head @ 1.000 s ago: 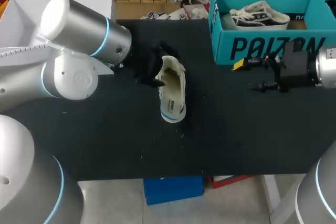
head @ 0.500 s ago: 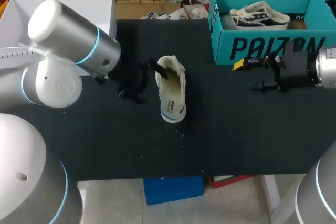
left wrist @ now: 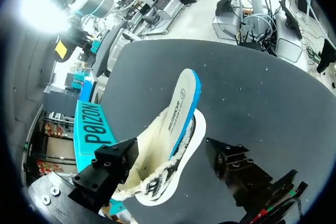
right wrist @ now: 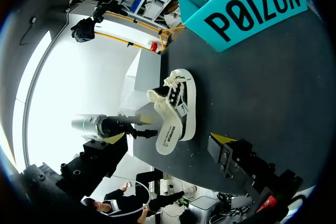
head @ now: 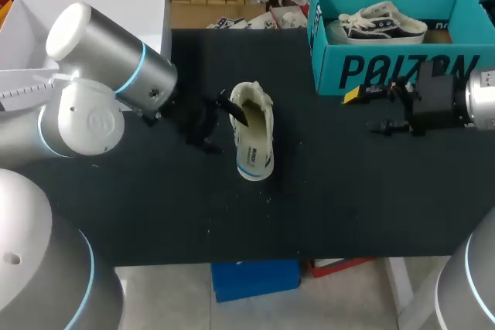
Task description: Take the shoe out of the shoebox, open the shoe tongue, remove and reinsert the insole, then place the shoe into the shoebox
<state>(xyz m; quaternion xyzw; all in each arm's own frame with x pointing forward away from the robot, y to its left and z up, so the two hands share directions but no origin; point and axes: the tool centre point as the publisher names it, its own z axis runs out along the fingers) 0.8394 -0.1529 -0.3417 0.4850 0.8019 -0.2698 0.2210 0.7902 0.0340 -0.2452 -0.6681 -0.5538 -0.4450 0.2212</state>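
The shoe (head: 255, 125) lies on the black table (head: 348, 191), well apart from the teal shoebox (head: 387, 71), where a second shoe (head: 383, 25) sits. The left hand (left wrist: 170, 150) is spread wide around the shoe's frayed end, one finger close against the fabric, gripping nothing. What looks like the blue-edged insole (left wrist: 185, 100) pokes out at the end away from that hand. The right hand (head: 367, 112) hangs wide and empty just beside the shoebox, so nothing braces the shoe. My worry is that closing here would pinch the upper instead of the insole. A sideways nudge could also slide or roll the loose shoe, and a half-seated insole might fold when pushed in.
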